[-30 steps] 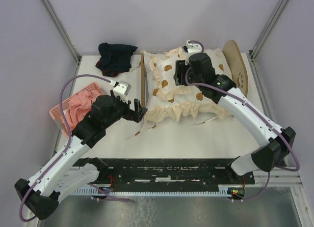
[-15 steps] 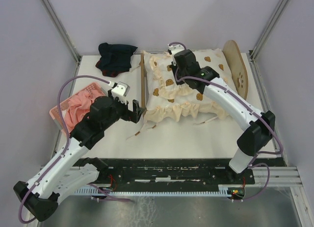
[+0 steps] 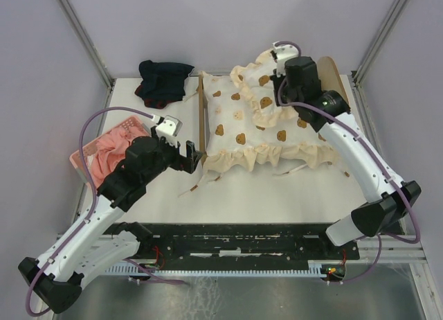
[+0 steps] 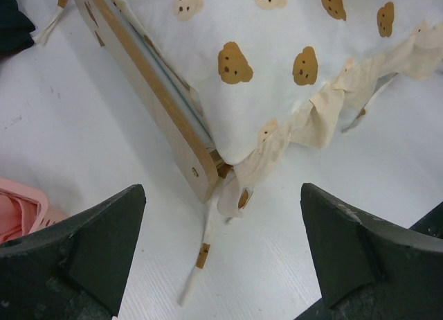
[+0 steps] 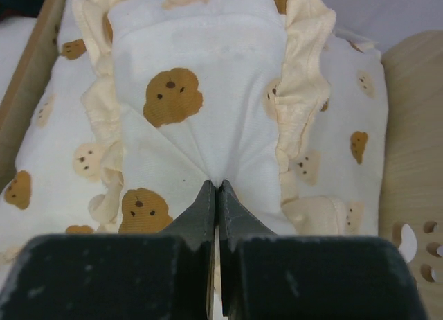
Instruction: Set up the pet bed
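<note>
Frilled pillow pinched tight in right hand (image 5: 216,185), held up near the headboard (image 3: 340,91)! Left hand (image 4: 221,195) gapes wide beside the footboard (image 4: 149,102). Bed (image 3: 202,122) sits at back of bench (image 3: 277,195), quilt draped over it.

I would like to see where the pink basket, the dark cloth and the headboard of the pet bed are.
pink basket (image 3: 128,128): top view, far lattice wall.
dark cloth (image 3: 163,81): top view, middle of the heap.
headboard (image 5: 415,140): right wrist view, bare wood above the paw cut-outs.
</note>
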### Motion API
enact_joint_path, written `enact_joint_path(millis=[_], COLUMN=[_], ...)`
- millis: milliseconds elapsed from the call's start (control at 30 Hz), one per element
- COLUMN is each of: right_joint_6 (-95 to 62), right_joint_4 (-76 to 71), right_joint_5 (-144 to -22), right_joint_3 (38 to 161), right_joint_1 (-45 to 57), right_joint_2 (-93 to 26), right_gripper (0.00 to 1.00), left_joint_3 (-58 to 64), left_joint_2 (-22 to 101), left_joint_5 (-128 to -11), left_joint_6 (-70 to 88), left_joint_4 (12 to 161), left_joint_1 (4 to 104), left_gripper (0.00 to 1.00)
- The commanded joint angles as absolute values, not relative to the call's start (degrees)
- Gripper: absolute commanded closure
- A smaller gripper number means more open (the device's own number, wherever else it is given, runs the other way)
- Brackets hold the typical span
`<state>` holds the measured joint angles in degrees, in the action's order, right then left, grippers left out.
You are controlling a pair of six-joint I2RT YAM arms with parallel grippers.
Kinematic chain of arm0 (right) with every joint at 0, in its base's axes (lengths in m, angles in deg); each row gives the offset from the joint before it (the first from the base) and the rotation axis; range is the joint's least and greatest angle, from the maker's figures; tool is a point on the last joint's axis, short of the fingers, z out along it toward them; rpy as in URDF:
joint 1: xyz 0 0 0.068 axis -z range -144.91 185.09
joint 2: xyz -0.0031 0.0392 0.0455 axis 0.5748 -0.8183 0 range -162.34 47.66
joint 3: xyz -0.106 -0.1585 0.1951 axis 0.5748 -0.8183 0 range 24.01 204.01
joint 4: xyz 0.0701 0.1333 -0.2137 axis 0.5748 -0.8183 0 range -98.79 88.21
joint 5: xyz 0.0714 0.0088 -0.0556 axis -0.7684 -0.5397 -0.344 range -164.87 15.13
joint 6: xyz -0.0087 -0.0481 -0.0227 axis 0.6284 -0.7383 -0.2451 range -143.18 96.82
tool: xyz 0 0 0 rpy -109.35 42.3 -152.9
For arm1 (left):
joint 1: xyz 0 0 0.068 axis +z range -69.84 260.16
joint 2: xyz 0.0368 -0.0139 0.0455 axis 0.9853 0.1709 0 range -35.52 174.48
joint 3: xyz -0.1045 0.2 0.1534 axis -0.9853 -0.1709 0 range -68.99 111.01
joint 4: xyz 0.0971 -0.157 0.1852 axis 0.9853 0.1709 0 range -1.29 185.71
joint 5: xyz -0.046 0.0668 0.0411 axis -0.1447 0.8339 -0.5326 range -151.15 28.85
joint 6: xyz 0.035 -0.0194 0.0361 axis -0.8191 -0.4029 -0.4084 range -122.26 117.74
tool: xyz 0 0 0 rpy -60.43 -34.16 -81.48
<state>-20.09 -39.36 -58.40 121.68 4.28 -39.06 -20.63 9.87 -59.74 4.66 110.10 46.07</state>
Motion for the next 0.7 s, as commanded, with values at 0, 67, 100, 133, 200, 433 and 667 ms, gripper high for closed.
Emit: enact_joint_path(millis=[0,67,100,133,200,433,667], right_joint_6=[-17.2,-16.6,-16.1,-15.6,-14.3,-11.0,-11.1], right_joint_4=[-41.3,-40.5,-40.1,-40.0,-39.8,-37.6,-38.1], right_joint_5=[-63.2,-64.2,-64.6,-65.3,-68.6,-80.0,-88.9], right_joint_3=[123.8,122.7,122.1,121.7,121.2,118.8,118.6], right_joint_1=[12.0,14.4,15.5,16.9,19.9,28.8,35.7], right_joint_2=[-38.1,-37.3,-36.9,-36.7,-36.5,-36.9,-38.7], right_gripper=[0.98,0.98,0.98,0.98,0.98,0.98,0.98], left_joint_3=[-20.5,-20.6,-20.7,-20.7,-20.6,-20.5,-20.5], left_joint_2=[9.6,9.6,9.6,9.6,9.8,10.4,10.7], left_joint_5=[-60.1,-59.9,-59.9,-59.9,-59.9,-60.2,-60.5], left_joint_6=[2.9,2.9,2.9,2.9,2.9,2.7,2.6], left_joint_4=[109.2,109.2,109.2,109.2,109.1,109.2,109.1], left_joint_1=[46.5,46.5,46.6,46.6,46.6,46.7,46.9], left_gripper=[0.01,0.01,0.01,0.01,0.01,0.01,0.01])
